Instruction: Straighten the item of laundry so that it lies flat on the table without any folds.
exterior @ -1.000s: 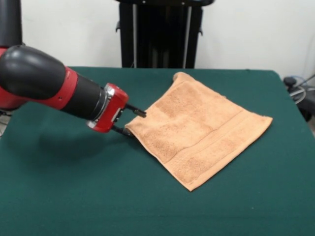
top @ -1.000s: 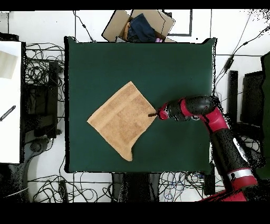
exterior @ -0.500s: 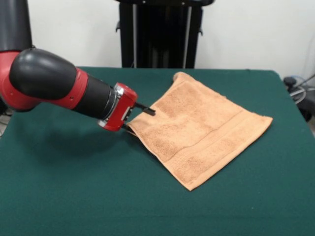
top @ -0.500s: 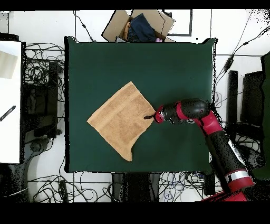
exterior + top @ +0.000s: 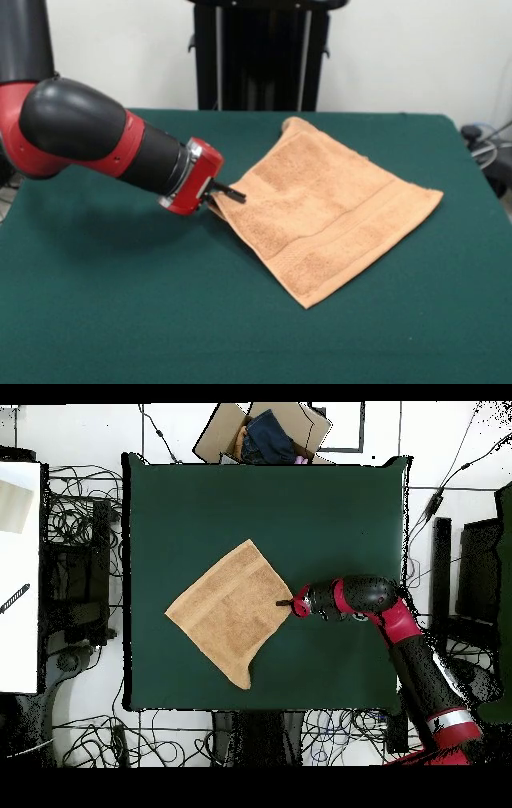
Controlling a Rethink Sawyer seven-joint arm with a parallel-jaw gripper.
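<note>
Start at the front edge of the table: that stretch of green is bare, so nothing there needs your attention. Next comes the towel, set diamond-wise a little to one side of the table's middle, its nearest corner pointing at the front edge and its band stripe running flat along the near side. You can see most of it already lies smooth. Your gripper sits low at the towel's side corner, the one pointing at a side edge of the table; its fingers bracket that corner's edge, one above the cloth and one below, but you cannot tell whether they have pinched it. Farthest off, the corner toward the back edge looks curled or folded over on itself, not flat. My reading: you are nearly done, and what remains is settling the gripped-side corner and spreading that far corner.
</note>
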